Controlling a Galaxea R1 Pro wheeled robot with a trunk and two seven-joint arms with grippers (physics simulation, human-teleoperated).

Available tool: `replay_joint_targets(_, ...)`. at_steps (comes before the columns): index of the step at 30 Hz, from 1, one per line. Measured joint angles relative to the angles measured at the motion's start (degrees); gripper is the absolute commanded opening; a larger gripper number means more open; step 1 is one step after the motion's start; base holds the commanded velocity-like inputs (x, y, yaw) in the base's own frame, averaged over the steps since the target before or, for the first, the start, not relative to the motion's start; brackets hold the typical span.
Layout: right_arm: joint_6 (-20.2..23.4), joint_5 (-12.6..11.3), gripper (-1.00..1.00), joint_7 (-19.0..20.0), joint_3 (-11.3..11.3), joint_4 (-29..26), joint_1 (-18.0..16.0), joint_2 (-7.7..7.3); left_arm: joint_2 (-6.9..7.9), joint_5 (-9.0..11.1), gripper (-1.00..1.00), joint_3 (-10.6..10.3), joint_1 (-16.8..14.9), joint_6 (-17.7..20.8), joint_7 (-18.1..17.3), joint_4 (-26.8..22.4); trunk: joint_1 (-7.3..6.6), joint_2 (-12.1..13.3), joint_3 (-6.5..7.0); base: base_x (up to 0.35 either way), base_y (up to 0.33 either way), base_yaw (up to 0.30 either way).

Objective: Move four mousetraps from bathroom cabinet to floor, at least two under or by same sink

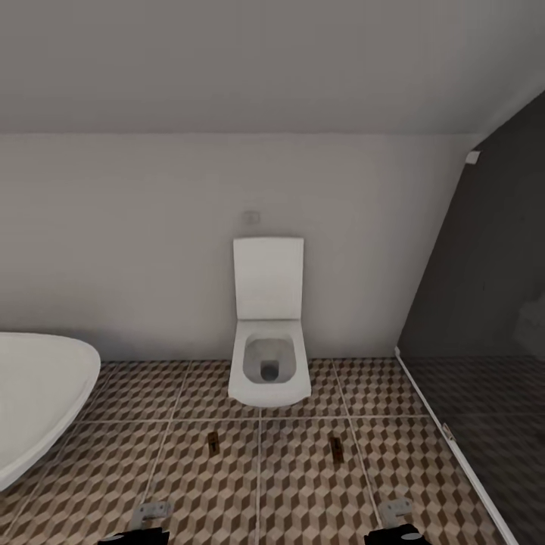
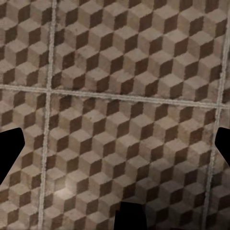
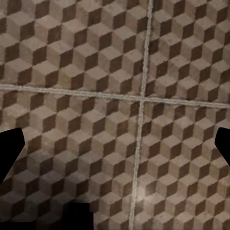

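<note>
Two mousetraps lie flat on the bathroom floor [image 1: 303,484] in front of the toilet: one small brown board [image 1: 213,445] to the left and another [image 1: 335,449] to the right. At the bottom edge of the head view, my left gripper [image 1: 151,518] and right gripper [image 1: 397,513] hang low over the cube-patterned tiles, nearer to me than the traps. In the wrist views, the left gripper [image 2: 115,153] and the right gripper [image 3: 115,153] have their dark fingers spread wide, with only tile between them. The cabinet and the bathroom sink are out of view.
A white toilet [image 1: 269,356] with its lid up stands against the far wall, straight ahead. At the left is the rim of a white rounded bathtub [image 1: 38,393]. A dark glass partition [image 1: 484,318] with a pale floor rail closes off the right side.
</note>
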Motion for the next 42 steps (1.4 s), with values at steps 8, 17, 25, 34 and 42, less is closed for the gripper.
replay_joint_targets(8,0.0,0.0,1.00,0.0,0.0,0.0,0.0,-0.05,0.10,0.0,1.00,0.0,0.0,0.0,0.0,0.0,-1.76,3.2,1.44,0.000,0.000,0.000)
replay_joint_targets(17,0.0,0.0,1.00,0.0,0.0,0.0,0.0,-0.09,0.24,0.0,1.00,0.0,0.0,-0.1,0.0,0.0,-3.73,6.8,3.05,0.000,0.000,0.000)
replay_joint_targets(25,0.0,0.0,1.00,0.2,0.0,0.0,0.0,-0.10,0.26,0.0,1.00,0.0,0.0,-0.3,0.0,0.0,-5.49,10.0,4.49,0.000,0.000,0.000)
replay_joint_targets(34,0.1,0.0,1.00,0.3,0.0,0.0,0.0,-0.10,0.30,0.0,1.00,0.0,0.1,-0.3,0.0,0.0,-7.47,13.6,6.11,0.000,0.000,0.000)
replay_joint_targets(42,0.1,0.0,1.00,0.3,0.0,0.0,0.0,-0.10,0.47,0.0,1.00,0.0,0.6,-0.3,0.0,0.0,-9.23,16.9,7.54,0.000,0.000,0.000)
